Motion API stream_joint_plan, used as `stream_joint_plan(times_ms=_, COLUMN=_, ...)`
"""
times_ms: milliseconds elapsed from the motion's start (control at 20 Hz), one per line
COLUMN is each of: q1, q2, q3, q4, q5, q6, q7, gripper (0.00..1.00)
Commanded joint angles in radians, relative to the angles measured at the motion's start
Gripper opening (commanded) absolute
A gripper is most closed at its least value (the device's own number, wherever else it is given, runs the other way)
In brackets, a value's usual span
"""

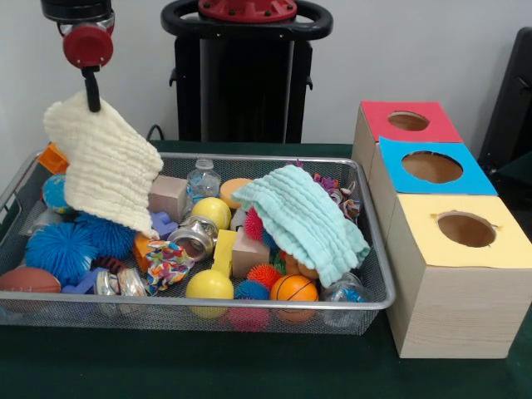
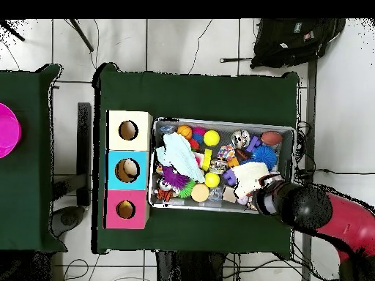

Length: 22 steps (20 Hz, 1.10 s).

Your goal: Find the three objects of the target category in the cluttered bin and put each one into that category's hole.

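Cream cloth lifted from the bin

My gripper (image 1: 92,101) clenches the cream cloth (image 1: 104,162) above the wire bin (image 1: 249,306); the mint cloth (image 1: 303,218) covers toys beside it.

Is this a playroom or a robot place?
Probably a robot lab, not a playroom. A robot arm hangs a cream cloth from its tool over a wire bin of toys, beside three boxes with holes, and cables trail over the tiled floor.
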Motion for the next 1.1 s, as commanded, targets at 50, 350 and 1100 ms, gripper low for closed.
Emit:
stream_joint_plan(times_ms=50, q1=-0.016, q2=0.026, q3=0.118, q4=0.012, q5=-0.048, q6=0.086, q7=-0.303, gripper=0.00)
stream_joint_plan(times_ms=350, q1=-0.011, q2=0.054, q3=0.133, q4=0.037, q5=-0.081, q6=-0.001, q7=-0.268, gripper=0.00)
stream_joint_plan(times_ms=1100, q1=-0.015, q2=0.106, q3=0.122, q4=0.062, q5=-0.219, q6=-0.074, q7=-0.221, gripper=0.00)
